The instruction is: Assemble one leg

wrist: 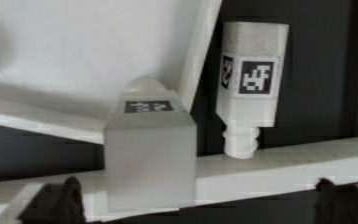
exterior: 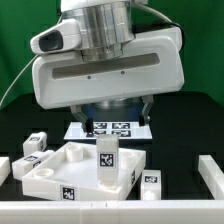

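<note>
A white leg [exterior: 107, 164] with a black-and-white tag stands upright at the near right corner of the large white square panel [exterior: 70, 172]. My gripper [exterior: 112, 114] hangs above it, under the arm's bulky white body, and is apart from it. In the wrist view the same leg [wrist: 153, 152] stands between my two dark fingertips [wrist: 55, 202], which are far apart and do not touch it; my gripper [wrist: 197, 206] is open and empty. A second leg [wrist: 250, 85] with a round peg lies beside the panel [wrist: 51, 70].
More loose legs lie at the exterior view's left [exterior: 36, 144] and right [exterior: 150, 183] of the panel. The marker board [exterior: 112, 128] lies behind the panel. White bars stand at the far left [exterior: 4, 166] and far right [exterior: 212, 176].
</note>
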Action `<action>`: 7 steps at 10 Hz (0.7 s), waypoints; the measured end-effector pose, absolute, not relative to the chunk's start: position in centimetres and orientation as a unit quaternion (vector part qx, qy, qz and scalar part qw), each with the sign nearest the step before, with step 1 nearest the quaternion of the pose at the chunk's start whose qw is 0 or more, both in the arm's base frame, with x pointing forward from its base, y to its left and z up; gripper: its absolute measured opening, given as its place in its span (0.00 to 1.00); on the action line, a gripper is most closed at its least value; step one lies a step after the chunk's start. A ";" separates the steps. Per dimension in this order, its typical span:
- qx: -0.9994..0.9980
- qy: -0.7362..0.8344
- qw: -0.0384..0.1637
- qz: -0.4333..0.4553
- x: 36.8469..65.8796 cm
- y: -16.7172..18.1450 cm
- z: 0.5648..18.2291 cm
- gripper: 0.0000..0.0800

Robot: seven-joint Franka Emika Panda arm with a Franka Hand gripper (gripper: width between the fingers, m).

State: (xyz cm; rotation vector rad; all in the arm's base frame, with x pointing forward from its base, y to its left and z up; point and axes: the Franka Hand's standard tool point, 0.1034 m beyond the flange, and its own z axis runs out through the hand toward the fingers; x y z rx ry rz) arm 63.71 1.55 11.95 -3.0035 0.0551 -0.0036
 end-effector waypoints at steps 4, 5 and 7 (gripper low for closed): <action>-0.997 0.059 0.049 -0.002 63.8 0.5 11.7 0.81; -0.997 0.059 0.048 -0.004 63.7 0.2 11.3 0.81; -0.997 0.053 0.046 -0.012 63.3 0.0 10.2 0.81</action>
